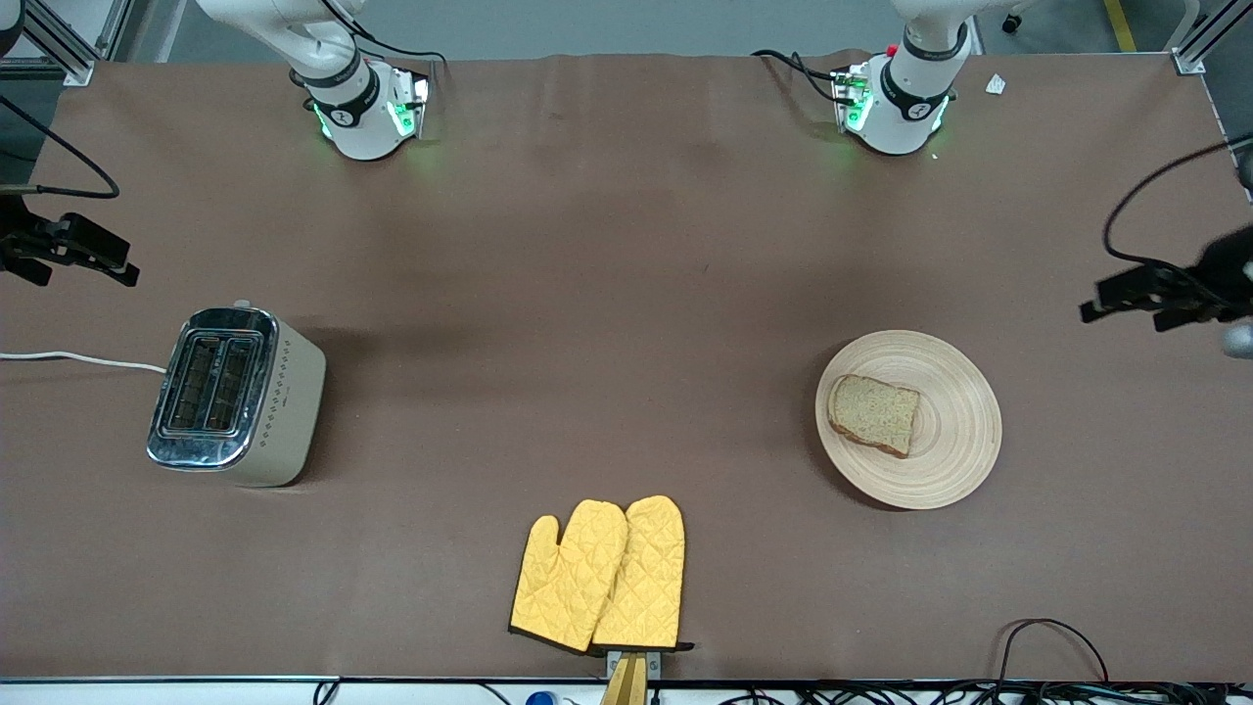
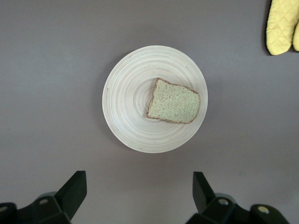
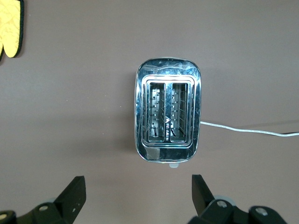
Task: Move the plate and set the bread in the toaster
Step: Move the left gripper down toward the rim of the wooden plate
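The task had hardly begun, as far as the views showed; the bread (image 1: 874,414) lay flat on the plate (image 1: 954,455), a little off its middle, toward about nine o'clock of the plate in the front view; the plate stood on the brown counter (image 1: 607,294) toward the left arm's end. The toaster (image 1: 235,395) stood well apart from it, toward the right arm's end, at about nine o'clock of the counter's middle in the front view; both its slots were empty, and its white cord (image 1: 78,359) ran off the counter edge.

The left end effector (image 2: 139,193) hung in the air over the counter just beside the plate, its fingers wide apart and holding nothing; the right end effector (image 3: 138,195) hung over the counter beside the toaster, its fingers also wide apart and empty. A pair of yellow oven mitts (image 1: 599,575) lay near the front edge, at about six o'clock, between the two things and nearer to the front camera.

In my judgement everything was left to do: the plate was not moved, and the bread was not yet lifted or put into a slot.
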